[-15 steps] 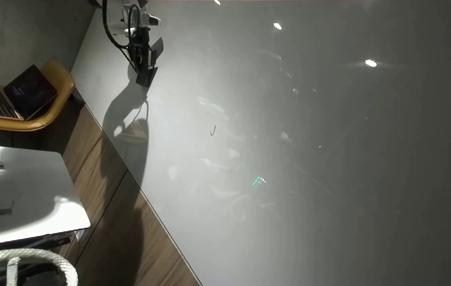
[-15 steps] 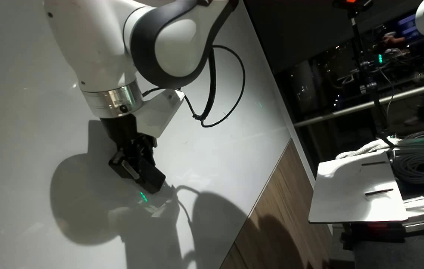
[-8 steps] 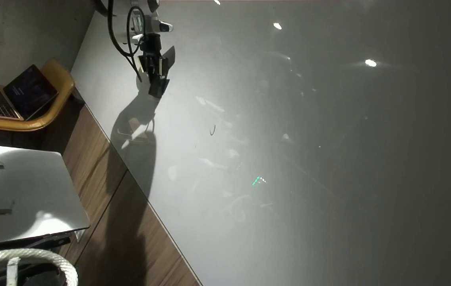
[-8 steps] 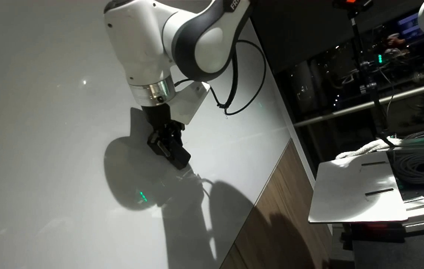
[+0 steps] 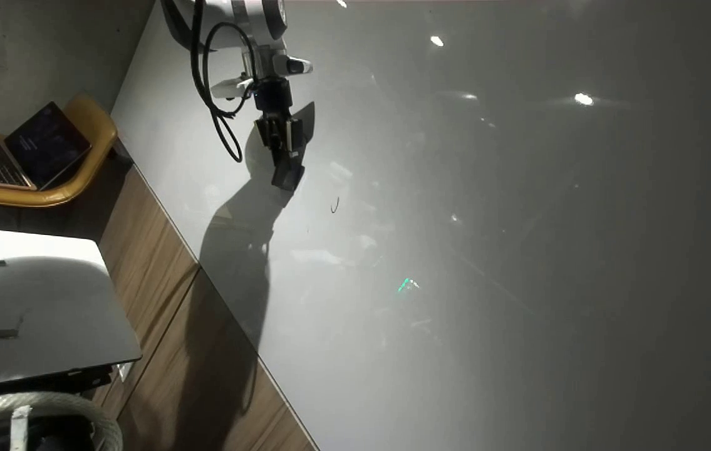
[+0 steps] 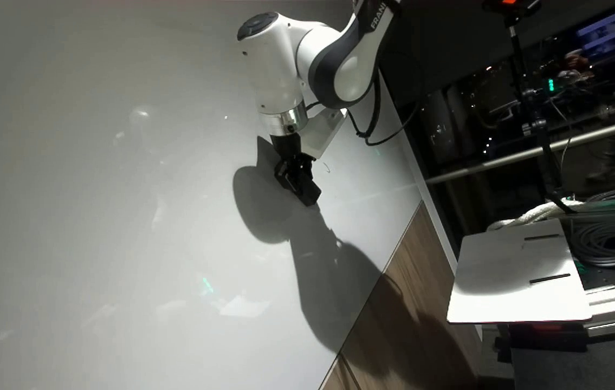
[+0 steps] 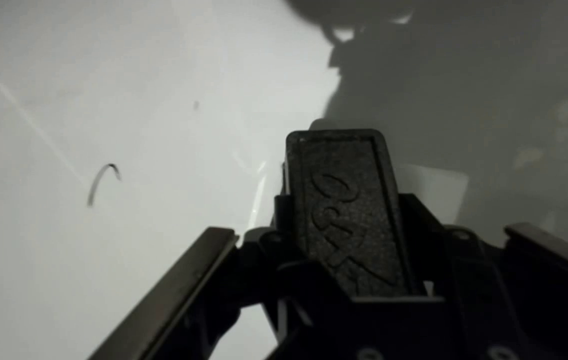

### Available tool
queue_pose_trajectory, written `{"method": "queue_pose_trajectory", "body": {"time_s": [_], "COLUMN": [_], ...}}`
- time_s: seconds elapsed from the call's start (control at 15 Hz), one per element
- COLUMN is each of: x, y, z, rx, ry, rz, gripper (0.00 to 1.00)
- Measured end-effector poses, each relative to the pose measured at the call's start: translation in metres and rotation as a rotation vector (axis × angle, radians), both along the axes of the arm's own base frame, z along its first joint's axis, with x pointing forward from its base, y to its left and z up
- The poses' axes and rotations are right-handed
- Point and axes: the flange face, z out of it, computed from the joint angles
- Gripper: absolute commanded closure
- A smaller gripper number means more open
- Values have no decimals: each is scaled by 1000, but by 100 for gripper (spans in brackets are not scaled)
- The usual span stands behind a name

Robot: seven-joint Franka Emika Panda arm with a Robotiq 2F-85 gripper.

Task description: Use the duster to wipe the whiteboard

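Dark grey-black duster (image 7: 346, 205), an oblong block with rounded corners and a grooved border; partly hidden lettering on its speckled face appears to read EXPO. "FRAN" is legible on the arm (image 6: 280, 76). The gripper (image 7: 348, 225) clamps its long sides, one end jutting out ahead. It is against or just off the whiteboard (image 5: 518, 282), in from the edge beside a wood-grain surface (image 5: 142, 250).
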Motion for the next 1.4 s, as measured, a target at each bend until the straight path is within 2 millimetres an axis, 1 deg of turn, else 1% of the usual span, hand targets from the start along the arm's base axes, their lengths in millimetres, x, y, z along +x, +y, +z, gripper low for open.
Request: {"method": "queue_pose_trajectory", "body": {"time_s": [0.2, 0.47, 0.67, 0.73, 0.8, 0.87, 0.93, 1.0, 1.2, 1.4], "x": [0, -2, -6, -8, -8, -9, -9, -9, -11, -14], "y": [-76, -191, -279, -301, -314, -319, -317, -310, -269, -222], "z": [3, 11, 23, 27, 28, 26, 25, 22, 15, 17], "rx": [16, 37, 38, 39, 43, 48, 56, 68, 114, 139], "ry": [-23, -70, -121, -134, -140, -141, -140, -137, -124, -113], "rz": [-99, -218, -263, -271, -275, -272, -268, -261, -205, -126], "gripper": [71, 71, 71, 71, 71, 71, 71, 71, 71, 71]}}
